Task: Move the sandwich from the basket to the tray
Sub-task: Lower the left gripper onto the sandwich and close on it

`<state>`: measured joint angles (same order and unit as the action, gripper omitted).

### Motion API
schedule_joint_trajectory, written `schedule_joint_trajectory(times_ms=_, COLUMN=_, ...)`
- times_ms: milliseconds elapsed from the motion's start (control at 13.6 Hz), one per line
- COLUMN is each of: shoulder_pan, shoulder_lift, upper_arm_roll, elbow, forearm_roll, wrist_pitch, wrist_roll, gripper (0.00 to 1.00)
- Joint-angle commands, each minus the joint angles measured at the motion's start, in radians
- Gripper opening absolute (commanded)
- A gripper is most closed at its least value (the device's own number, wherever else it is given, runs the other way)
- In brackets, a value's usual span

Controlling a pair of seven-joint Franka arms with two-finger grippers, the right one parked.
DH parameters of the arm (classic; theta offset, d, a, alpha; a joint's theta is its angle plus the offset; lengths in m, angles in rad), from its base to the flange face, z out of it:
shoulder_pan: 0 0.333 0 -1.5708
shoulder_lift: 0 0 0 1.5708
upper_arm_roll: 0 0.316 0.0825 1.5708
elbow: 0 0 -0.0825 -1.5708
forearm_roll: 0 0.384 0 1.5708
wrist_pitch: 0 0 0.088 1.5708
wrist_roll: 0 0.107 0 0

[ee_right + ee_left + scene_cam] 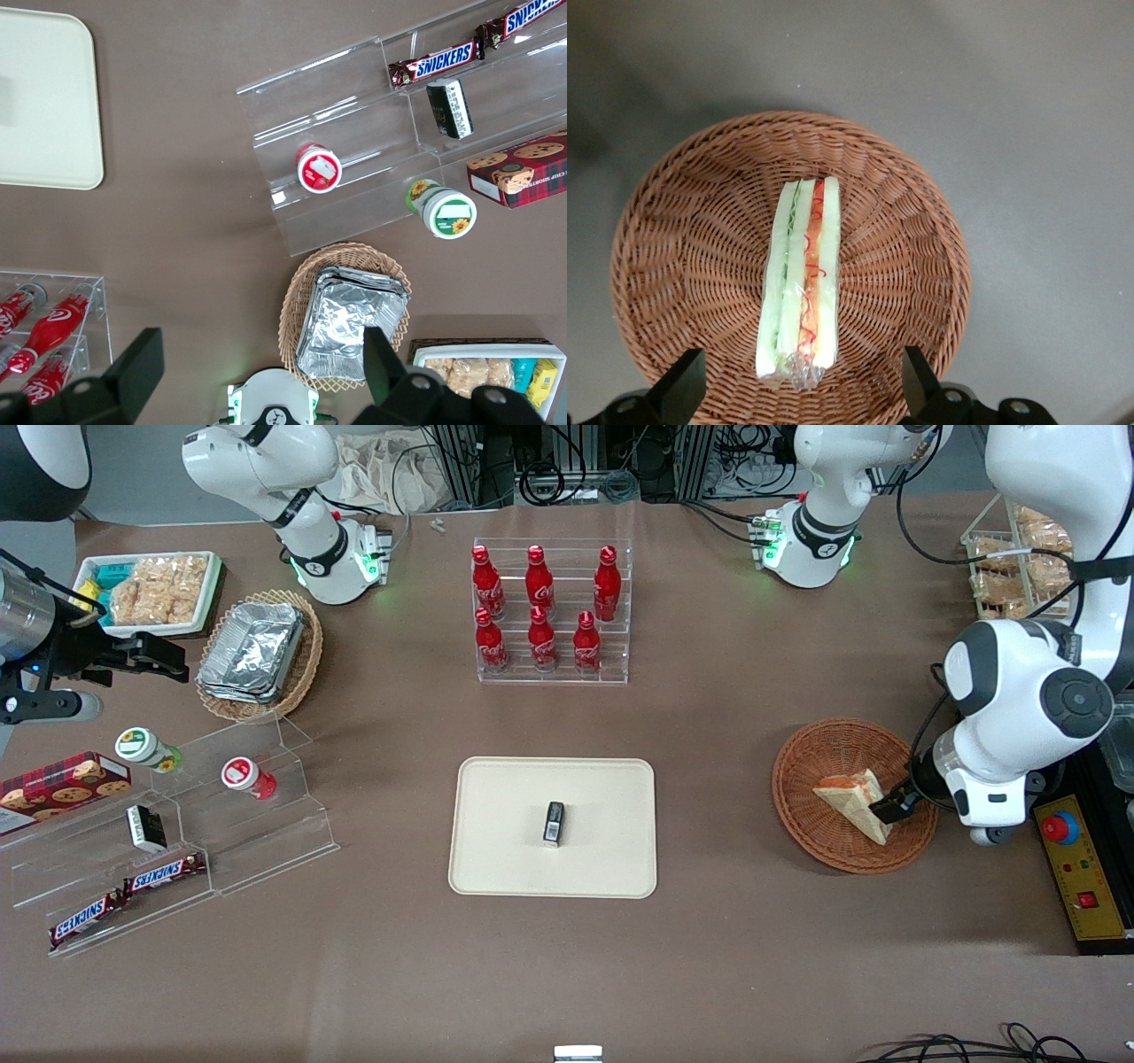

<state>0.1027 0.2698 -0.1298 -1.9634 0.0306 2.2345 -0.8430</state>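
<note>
The sandwich [852,802] lies in the reddish-brown wicker basket [802,779] toward the working arm's end of the table. In the left wrist view the sandwich [802,283] stands on edge, with red-orange, white and green filling showing, in the middle of the basket [673,248]. My left gripper [893,808] is high over the basket at the sandwich's end. It is open and empty [799,385]. The cream tray [505,815] lies at the table's middle, and its corner shows in the right wrist view [44,97].
A small black packet [554,822] lies on the tray. A clear rack of red cola bottles [549,611] stands farther from the camera than the tray. A yellow control box [1076,868] sits beside the basket. Acrylic snack shelves [177,815] and a foil-tray basket [257,654] are toward the parked arm's end.
</note>
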Motion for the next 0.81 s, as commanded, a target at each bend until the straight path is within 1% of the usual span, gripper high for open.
schedule_joint_trajectory(times_ms=0, shoulder_pan=0.008, shoulder_lift=0.034, upper_arm_roll=-0.007, elbow=-0.009, forearm_roll=-0.011, wrist_pitch=0.046, wrist_roll=-0.033, gripper=1.0)
schedule_joint_trajectory(times_ms=442, shoulder_pan=0.009, shoulder_lift=0.08, upper_arm_roll=-0.008, elbow=-0.009, forearm_roll=-0.014, wrist_pitch=0.099, wrist_roll=-0.061, gripper=1.0)
schedule_joint_trajectory(times_ms=737, shoulder_pan=0.008, shoulder_lift=0.086, upper_arm_roll=-0.008, elbow=-0.052, forearm_roll=-0.014, wrist_pitch=0.155, wrist_roll=-0.061, gripper=1.0)
